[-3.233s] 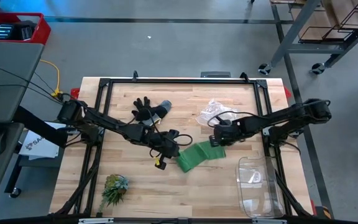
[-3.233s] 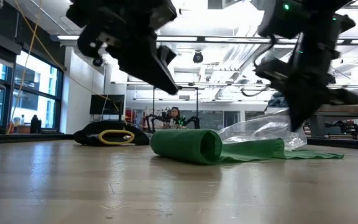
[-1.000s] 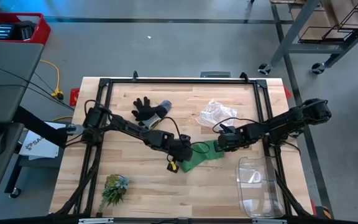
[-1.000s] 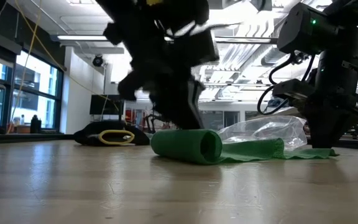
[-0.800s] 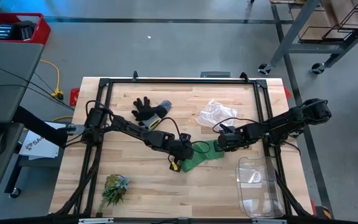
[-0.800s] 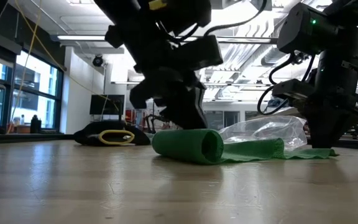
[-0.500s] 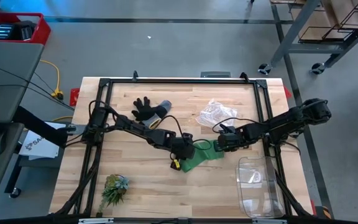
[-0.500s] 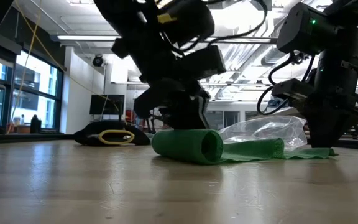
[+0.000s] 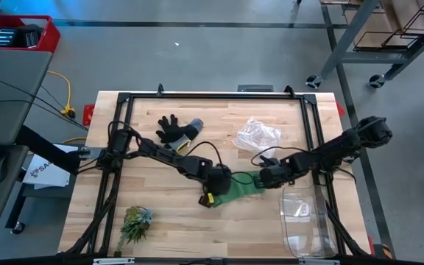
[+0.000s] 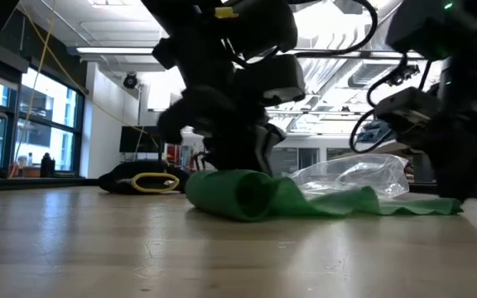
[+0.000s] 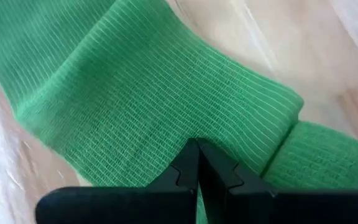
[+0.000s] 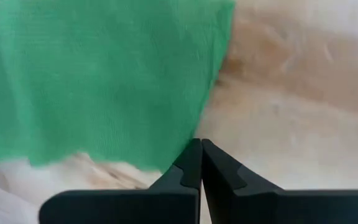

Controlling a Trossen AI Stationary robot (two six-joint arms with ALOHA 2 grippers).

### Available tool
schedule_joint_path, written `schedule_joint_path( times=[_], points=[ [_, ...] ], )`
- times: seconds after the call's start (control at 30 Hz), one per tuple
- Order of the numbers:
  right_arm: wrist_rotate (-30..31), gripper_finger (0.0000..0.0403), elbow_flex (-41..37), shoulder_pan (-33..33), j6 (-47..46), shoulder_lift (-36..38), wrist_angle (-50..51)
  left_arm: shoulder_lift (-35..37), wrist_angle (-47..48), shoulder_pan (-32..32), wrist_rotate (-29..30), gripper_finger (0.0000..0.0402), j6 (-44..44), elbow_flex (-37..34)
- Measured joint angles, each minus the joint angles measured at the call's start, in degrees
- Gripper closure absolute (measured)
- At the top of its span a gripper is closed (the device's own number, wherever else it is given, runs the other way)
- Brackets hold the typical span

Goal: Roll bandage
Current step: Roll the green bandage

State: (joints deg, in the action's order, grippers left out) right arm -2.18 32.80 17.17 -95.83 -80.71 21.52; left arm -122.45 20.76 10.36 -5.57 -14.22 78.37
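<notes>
Two dark robot arms meet near the middle of a wooden bench (image 9: pixel 160 221), both working on a green bandage (image 9: pixel 240 186). The bandage lies flat on the bench between the two arms, partly rolled: seen from table height, its rolled end (image 10: pixel 232 195) faces the camera, with the loose strip trailing away in soft ripples towards the right arm.

The left tool (image 9: pixel 219 179) is pressed down on the rolled end, its fingers shut tip to tip; its wrist camera shows the closed tips (image 11: pixel 199 163) resting against the ribbed green fabric, with nothing pinched between them. The right tool (image 9: pixel 269 177) stands at the loose end of the strip, its fingers likewise closed together; its wrist camera shows the tips (image 12: pixel 197 163) just at the edge of the cloth, over bare wood, holding nothing.

Elsewhere on the bench, a black-and-grey glove (image 9: pixel 177 130) lies near the far edge behind the left arm, and a crumpled clear plastic bag (image 9: pixel 257 134) sits beyond the bandage. A spiky green plant tuft (image 9: pixel 135 223) rests near the front left corner, well apart from the work, and a clear plastic container (image 9: pixel 302 218) stands at the front right, just beside the right arm.
</notes>
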Motion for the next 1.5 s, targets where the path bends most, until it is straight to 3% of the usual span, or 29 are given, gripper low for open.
schedule_joint_path(
  times=[0.13, 0.37, 0.7, 0.9, 1.13, 1.5],
  points=[
    [2.15, 0.0403, 0.00, 4.09, -5.37, 0.00, 0.04, 0.12, 3.88, 0.08, -2.82, 0.0402, -2.40, 0.02],
    [7.61, 0.0403, 0.02, 9.77, -13.45, -2.30, -3.95, 0.99, 6.36, 1.49, -2.87, 0.0402, -6.02, -0.20],
    [8.97, 0.0403, 0.04, 8.60, -14.80, -6.62, -15.24, 1.57, 6.39, 3.02, -3.56, 0.0402, -4.44, -0.42],
    [8.04, 0.0403, 0.04, 7.91, -13.61, -6.62, -16.21, 1.55, 6.06, 5.27, -6.94, 0.0402, -3.93, -0.44],
    [7.70, 0.0403, 0.09, 6.75, -11.13, -4.64, -16.16, 1.54, 2.20, 5.57, -6.95, 0.0402, -6.86, -0.48],
    [8.27, 0.0403, 0.13, 2.41, -2.51, 2.92, -6.29, 3.16, -0.29, 3.85, -0.96, 0.0402, -7.50, -0.66]
  ],
)
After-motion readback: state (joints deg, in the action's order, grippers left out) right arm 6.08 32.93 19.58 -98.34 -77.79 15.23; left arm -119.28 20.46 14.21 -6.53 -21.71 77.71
